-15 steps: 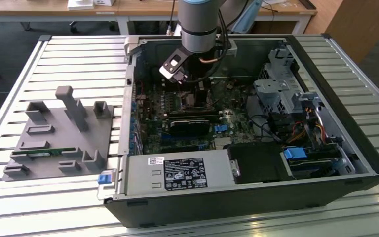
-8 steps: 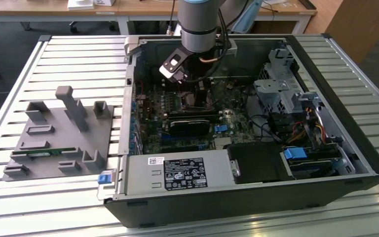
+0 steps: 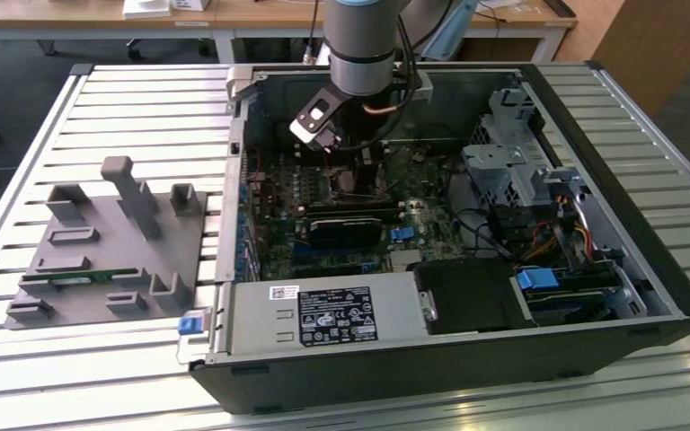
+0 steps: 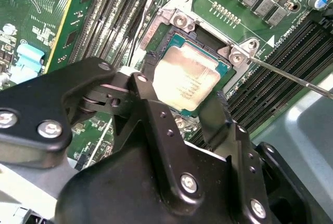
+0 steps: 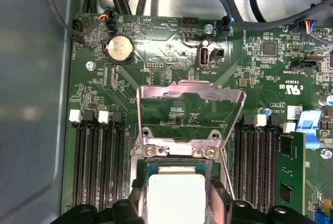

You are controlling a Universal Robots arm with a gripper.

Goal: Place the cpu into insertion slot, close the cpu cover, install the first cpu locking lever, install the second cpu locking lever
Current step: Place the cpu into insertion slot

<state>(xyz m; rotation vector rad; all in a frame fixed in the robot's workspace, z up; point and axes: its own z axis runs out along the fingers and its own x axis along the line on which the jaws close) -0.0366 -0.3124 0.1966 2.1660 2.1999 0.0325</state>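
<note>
The tool point(image 4: 182, 95) hovered open around the cpu point(image 4: 186, 78) at the socket point(image 4: 178, 15). The cover point(image 5: 190, 88) stood raised, its window showing the board point(image 5: 166, 52).

You worked in a lab. An open computer case point(image 3: 441, 368) lay on a slatted metal bench point(image 3: 69, 359), desks point(image 3: 273, 13) behind.

Exterior view: you have even, bright room light on the slatted table point(image 3: 33, 117); the computer case point(image 3: 441, 359) interior reads darker. In both wrist views the cpu point(image 4: 184, 83) point(image 5: 176, 195) top glares near-white. Just beside the cpu, the cpu cover point(image 5: 190, 112) carries a soft sheen.
</note>
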